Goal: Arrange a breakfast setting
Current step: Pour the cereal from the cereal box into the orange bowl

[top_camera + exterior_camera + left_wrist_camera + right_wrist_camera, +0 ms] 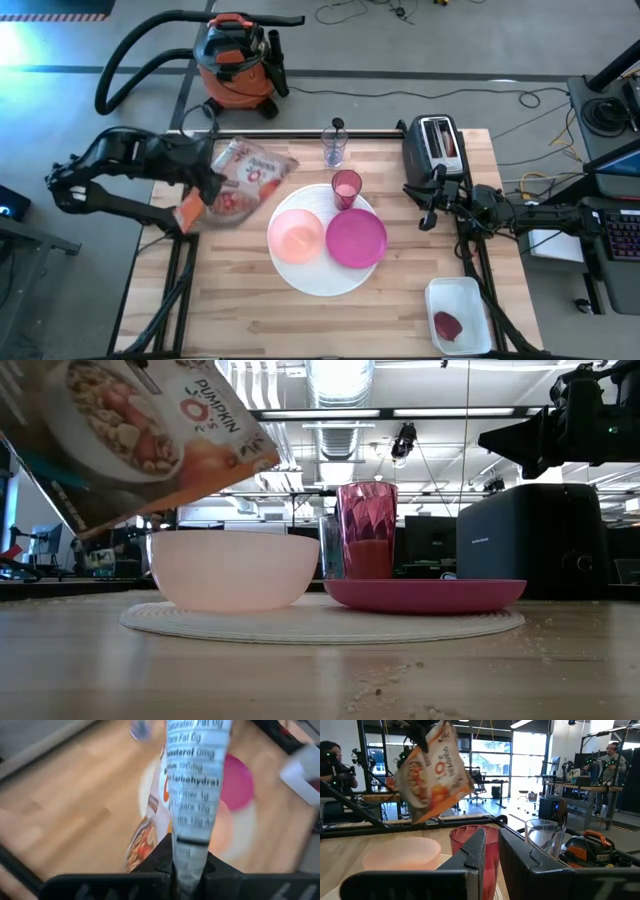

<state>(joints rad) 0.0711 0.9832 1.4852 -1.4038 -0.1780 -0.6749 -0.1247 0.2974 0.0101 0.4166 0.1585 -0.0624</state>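
- Pale wood butcher-block table (250,310) seen from above, with a dark arm at each side.
- At the left, the left gripper (207,180) has its jaws pressed tight on the edge of a cereal bag (243,180), held tilted in the air above the table's left part, just beside the pale pink bowl (296,236).
- In the middle, a large white round placemat (320,275) carries the bowl on its left half and a smaller magenta plate (356,239) on its right half.
- A translucent pink cup (346,188) stands on the white placemat's far edge; a clear glass (334,147) stands beyond it, near the table's back edge.
- At the right, a black toaster (434,145) sits in the back corner.
- The right gripper (428,215) hovers in front of the toaster, jaws nearly together, holding nothing.
- A white tray (460,317) rests at the front right corner.
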